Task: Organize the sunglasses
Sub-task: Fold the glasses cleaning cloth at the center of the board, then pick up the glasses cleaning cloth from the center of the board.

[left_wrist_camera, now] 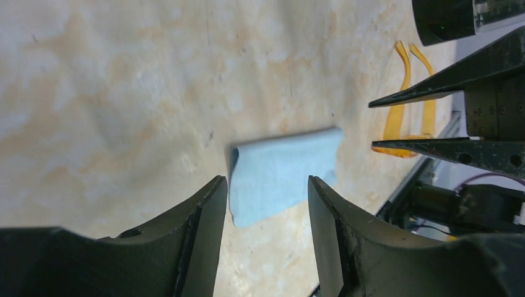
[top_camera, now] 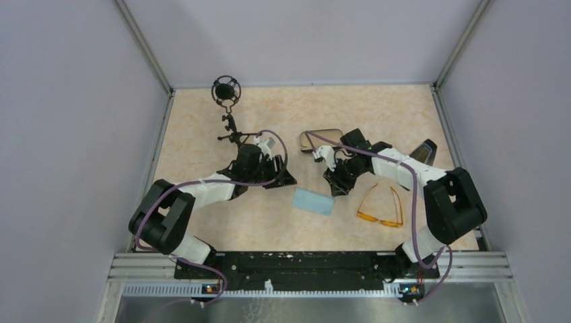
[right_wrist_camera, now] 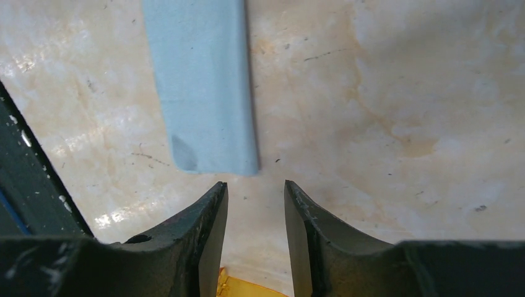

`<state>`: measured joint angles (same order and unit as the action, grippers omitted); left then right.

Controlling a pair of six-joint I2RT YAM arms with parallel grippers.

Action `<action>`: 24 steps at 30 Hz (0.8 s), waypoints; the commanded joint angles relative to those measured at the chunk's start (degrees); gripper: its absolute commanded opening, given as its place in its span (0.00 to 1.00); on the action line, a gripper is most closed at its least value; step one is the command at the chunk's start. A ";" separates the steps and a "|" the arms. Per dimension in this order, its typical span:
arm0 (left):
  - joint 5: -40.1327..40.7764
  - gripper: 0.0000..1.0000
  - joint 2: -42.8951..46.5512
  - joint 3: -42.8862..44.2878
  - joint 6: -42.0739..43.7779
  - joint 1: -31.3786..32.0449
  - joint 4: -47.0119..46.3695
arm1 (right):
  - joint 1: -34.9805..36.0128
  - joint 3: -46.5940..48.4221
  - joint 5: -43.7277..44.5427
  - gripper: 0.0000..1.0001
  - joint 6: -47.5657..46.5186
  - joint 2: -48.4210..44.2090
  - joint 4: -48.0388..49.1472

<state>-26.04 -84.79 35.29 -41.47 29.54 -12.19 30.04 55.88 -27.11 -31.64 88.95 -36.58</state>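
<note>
Although sunglasses [top_camera: 382, 207] show whole, right arm [top_camera: 397, 168] crosses case [top_camera: 322, 139].

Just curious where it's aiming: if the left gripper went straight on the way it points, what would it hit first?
Probably the blue cloth, lying dead ahead of the left gripper; the exact depth is unclear.

A tabletop [top_camera: 202, 128] of pale beige, marbled with faint orange, is enclosed by grey walls on three sides. A folded light blue cloth [top_camera: 313, 201] is laid flat near its middle. The sunglasses [top_camera: 382, 207] are set to the right of the cloth, apart from it, with the orange arms unfolded and pointed toward the far side. A black case [top_camera: 322, 140] with tan lining is placed farther back, partly hidden. A small black tripod [top_camera: 229, 128] is stood at the far left.
</note>
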 commanded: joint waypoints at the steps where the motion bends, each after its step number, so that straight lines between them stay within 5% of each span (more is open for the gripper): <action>1: 4.67 0.58 -3.77 5.06 8.19 -0.41 3.71 | -1.83 2.24 0.23 0.40 0.93 2.60 3.84; 15: -6.94 0.55 -14.55 8.23 10.52 -0.56 -4.18 | -2.88 2.76 -6.01 0.38 -0.57 9.07 0.82; 24: -7.59 0.49 -14.39 7.76 12.16 -0.65 -4.68 | -2.84 3.55 -7.59 0.18 -1.15 11.07 -0.91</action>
<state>-32.08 -98.89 42.65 -31.48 29.12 -15.05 27.55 57.58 -33.04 -31.66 99.39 -36.40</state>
